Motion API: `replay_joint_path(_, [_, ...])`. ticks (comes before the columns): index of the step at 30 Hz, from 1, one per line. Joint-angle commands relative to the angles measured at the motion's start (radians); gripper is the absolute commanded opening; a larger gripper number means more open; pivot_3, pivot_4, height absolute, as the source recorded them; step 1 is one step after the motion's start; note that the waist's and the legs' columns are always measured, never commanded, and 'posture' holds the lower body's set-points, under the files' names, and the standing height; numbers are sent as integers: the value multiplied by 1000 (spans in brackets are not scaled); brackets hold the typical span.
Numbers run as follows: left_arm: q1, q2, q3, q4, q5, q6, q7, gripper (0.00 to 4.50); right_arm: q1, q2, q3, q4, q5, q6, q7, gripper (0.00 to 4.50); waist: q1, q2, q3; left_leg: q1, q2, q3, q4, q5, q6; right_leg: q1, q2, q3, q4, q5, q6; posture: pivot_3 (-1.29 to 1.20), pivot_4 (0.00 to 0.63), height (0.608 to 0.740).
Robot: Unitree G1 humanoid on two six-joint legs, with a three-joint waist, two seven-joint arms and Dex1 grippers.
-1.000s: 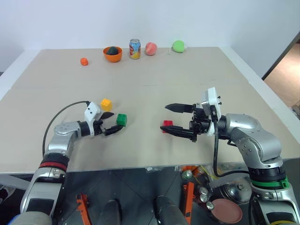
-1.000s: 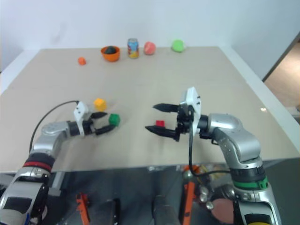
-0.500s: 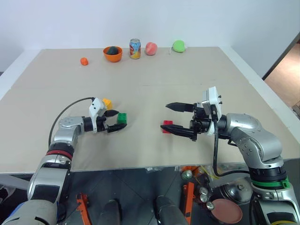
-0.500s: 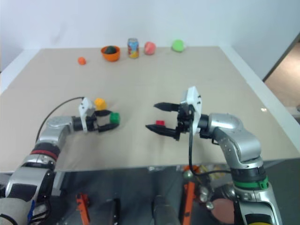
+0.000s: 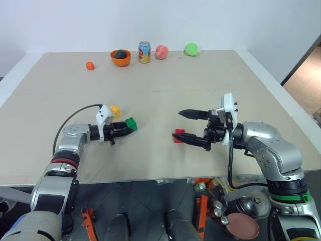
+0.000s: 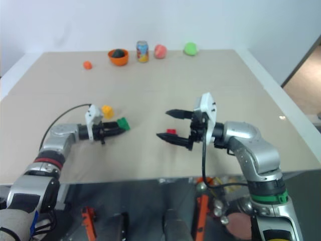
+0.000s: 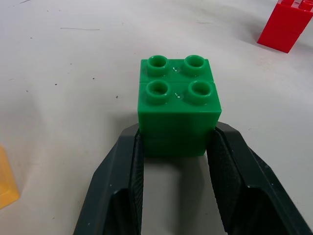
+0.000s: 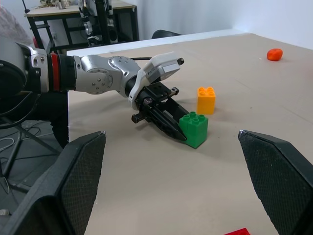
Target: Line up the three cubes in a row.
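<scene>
While the left gripper has its jaws clenched on the green studded plastic cube, the right gripper, jaws released, is near the red studded cube; the yellow studded cube sits apart, so no row is formed yet.

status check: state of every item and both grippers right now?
Green cube: upright on the table, clamped at its base.
Left gripper: shut on the green cube.
Right gripper: open, fingers wide, holding nothing.
Red cube: on the table by the right gripper's lower finger, loose.
Yellow cube: upright on the table, free.
Can: standing upright.
Orange bowl: upright, a dark round thing inside.
</scene>
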Motion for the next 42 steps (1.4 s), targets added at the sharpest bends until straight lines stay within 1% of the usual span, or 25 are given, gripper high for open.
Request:
replay_joint_path(1, [-23,8,8,-9,6,-30,-23,1275,-13,-9,-16,-20,-1,-22,3,4500,0,0,0,0,0,0,0,0,0,0,0,0,0,0,0,0,150,740])
replay_joint_path(5, [-10,-7,-10,-69,7,-47,-67,1275,-15,-11,-18,-20,0,-21,5,4500,0,0,0,0,0,0,0,0,0,0,0,0,0,0,0,0,150,740])
replay_joint_path(9, [14,-29,-52,-168,10,-57,-139,1275,-10,-26,-40,-28,19,-10,9,4500,0,0,0,-1,0,0,0,0,0,0,0,0,0,0,0,0,150,740])
replay_joint_path(14, [33,-54,-110,-226,34,-65,-187,1275,38,-76,-85,-54,55,10,19,4500,1,0,0,0,0,0,0,0,0,0,0,0,0,-1,0,0,150,740])
replay_joint_path(17, [23,-60,-139,-193,57,-84,-203,1275,95,-117,-117,-74,64,16,30,4500,1,0,0,0,0,0,0,0,0,0,0,0,0,-1,0,0,150,740])
replay_joint_path(21, [-24,-69,-166,-100,92,-126,-217,1275,208,-181,-171,-70,54,4,55,4500,1,0,0,0,-1,-1,0,0,0,1,0,0,0,-1,0,0,150,740])
replay_joint_path(27, [-121,-115,-157,30,108,-152,-205,1275,314,-229,-224,-39,41,-19,80,4500,1,0,0,1,-2,-1,2,0,0,1,-1,0,0,-1,0,0,150,740])
replay_joint_path(34, [-188,-156,-146,119,134,-183,-183,1275,327,-225,-229,-42,41,-15,53,4500,-1,0,0,0,-2,-1,2,0,0,1,0,0,0,-1,0,0,150,740])
replay_joint_path(42, [-211,-148,-139,175,159,-208,-150,1275,322,-222,-224,-54,48,-11,32,4500,-1,0,0,0,-2,-2,1,0,0,1,-1,0,0,-1,1,0,150,740])
